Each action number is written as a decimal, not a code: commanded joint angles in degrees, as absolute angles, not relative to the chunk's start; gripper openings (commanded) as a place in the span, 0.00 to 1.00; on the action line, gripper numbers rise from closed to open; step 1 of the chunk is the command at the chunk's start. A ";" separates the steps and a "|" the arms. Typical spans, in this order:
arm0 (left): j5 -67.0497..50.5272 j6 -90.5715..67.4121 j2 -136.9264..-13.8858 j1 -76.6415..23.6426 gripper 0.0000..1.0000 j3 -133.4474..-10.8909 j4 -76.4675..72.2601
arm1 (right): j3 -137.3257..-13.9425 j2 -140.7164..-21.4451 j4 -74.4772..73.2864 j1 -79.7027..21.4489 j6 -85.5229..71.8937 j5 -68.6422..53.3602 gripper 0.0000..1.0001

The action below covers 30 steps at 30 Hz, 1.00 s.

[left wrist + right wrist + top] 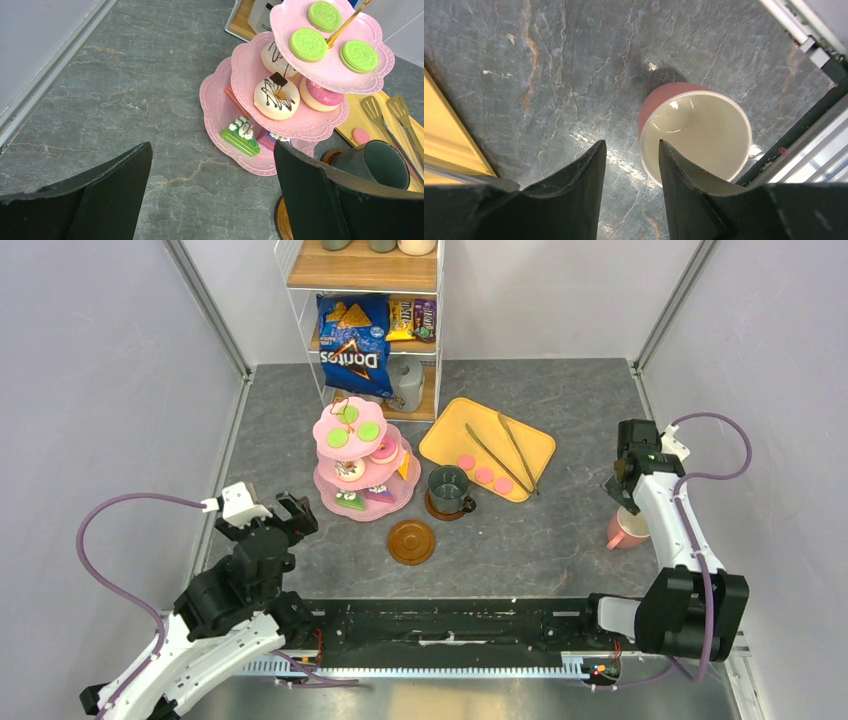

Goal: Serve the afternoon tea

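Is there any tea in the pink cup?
Empty. The right wrist view looks into the pink cup and shows only its bare cream inside.

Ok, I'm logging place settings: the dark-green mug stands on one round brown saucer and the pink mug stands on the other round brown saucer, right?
No. The dark-green mug stands on one round brown saucer, but the pink mug stands on the bare grey table, off to the right; the other saucer holds nothing. The top external view shows it.

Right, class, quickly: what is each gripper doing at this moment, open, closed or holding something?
Left gripper: open, holding nothing.
Right gripper: jaws half apart, astride the pink mug rim; whether it grips cannot be told.
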<state>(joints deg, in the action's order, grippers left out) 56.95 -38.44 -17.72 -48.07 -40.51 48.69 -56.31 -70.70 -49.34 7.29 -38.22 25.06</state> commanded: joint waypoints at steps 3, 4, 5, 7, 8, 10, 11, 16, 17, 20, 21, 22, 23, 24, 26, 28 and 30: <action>58.33 -37.18 -17.94 -47.99 0.98 -40.92 46.25 | -52.36 -73.82 -44.06 9.54 -40.07 21.18 0.48; 58.28 -37.18 -17.92 -47.99 0.98 -40.87 46.23 | -51.98 -74.43 -44.03 9.68 -39.90 21.17 0.46; 58.28 -37.26 -18.00 -47.98 0.98 -40.88 46.23 | -51.63 -74.90 -43.99 9.92 -39.78 21.15 0.43; 58.19 -37.27 -18.09 -47.99 0.98 -40.80 46.28 | -50.88 -75.15 -43.95 9.93 -39.48 20.93 0.40; 58.18 -37.30 -18.12 -47.96 0.97 -40.78 46.32 | -50.48 -75.10 -43.86 9.93 -39.39 20.93 0.37; 58.23 -37.35 -18.29 -47.99 0.97 -40.86 46.23 | -50.22 -74.78 -43.77 9.93 -38.73 21.18 0.29; 58.19 -37.36 -18.31 -47.97 0.97 -40.81 46.29 | -50.27 -74.43 -43.85 9.93 -38.32 21.31 0.24; 58.26 -37.48 -18.46 -47.90 0.97 -40.74 46.29 | -50.98 -71.76 -44.53 7.72 -36.00 22.86 0.04; 58.24 -37.46 -18.54 -47.90 0.97 -40.73 46.36 | -51.48 -71.00 -45.12 6.19 -35.29 24.50 0.02; 58.42 -37.36 -18.64 -47.90 0.97 -40.70 46.35 | -53.12 -68.49 -46.60 0.85 -32.87 29.71 0.00; 58.57 -37.35 -18.68 -47.91 0.97 -40.70 46.36 | -53.70 -67.64 -46.98 -1.12 -32.07 30.85 0.00; 58.68 -37.38 -18.59 -47.90 0.97 -40.74 46.36 | -54.46 -66.68 -47.44 -3.39 -31.13 32.16 0.00; 58.74 -37.41 -18.64 -47.90 0.97 -40.77 46.32 | -55.17 -65.94 -47.80 -5.15 -30.10 32.87 0.00; 58.74 -37.35 -18.67 -47.90 0.97 -40.75 46.38 | -56.10 -64.97 -48.07 -7.14 -28.81 33.55 0.00; 58.78 -37.45 -18.75 -47.90 0.97 -40.66 46.43 | -58.41 -63.68 -49.39 -10.42 -26.82 34.43 0.00; 58.68 -37.44 -18.81 -47.90 0.96 -40.66 46.41 | -61.08 -62.41 -50.29 -13.81 -24.65 34.83 0.00; 58.80 -37.44 -18.74 -47.90 0.96 -40.58 46.42 | -63.92 -61.53 -51.16 -17.92 -22.32 35.02 0.00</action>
<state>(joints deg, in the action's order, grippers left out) 56.95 -38.44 -18.02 -48.07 -40.51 48.27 -56.34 -65.04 -50.22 -12.34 -28.64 29.32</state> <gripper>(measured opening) 0.967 0.114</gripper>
